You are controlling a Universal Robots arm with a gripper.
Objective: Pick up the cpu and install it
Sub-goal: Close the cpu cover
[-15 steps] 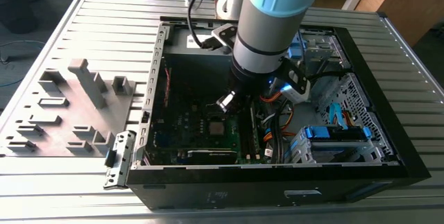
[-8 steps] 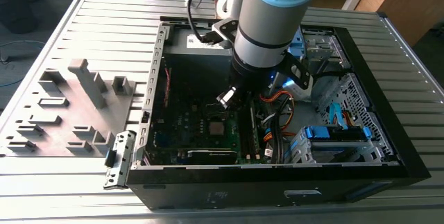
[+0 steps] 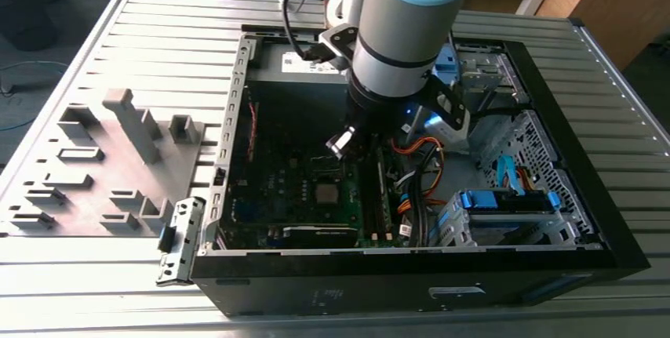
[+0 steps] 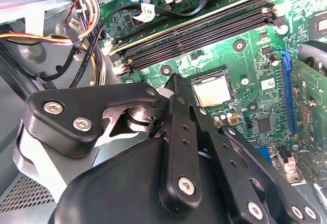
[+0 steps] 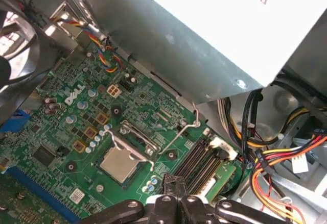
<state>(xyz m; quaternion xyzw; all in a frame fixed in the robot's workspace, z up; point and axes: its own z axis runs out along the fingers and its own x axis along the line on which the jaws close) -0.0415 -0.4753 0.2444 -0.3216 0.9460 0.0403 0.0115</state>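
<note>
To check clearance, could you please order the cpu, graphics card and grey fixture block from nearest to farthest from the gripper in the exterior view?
From the gripper:
1. cpu, on the board.
2. graphics card, at the board's edge.
3. grey fixture block, outside the case, exterior view's left.

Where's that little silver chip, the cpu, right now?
In the first wrist view, the cpu sits flat in its socket on the green motherboard, beside the black memory slots, inside the open case.
</note>
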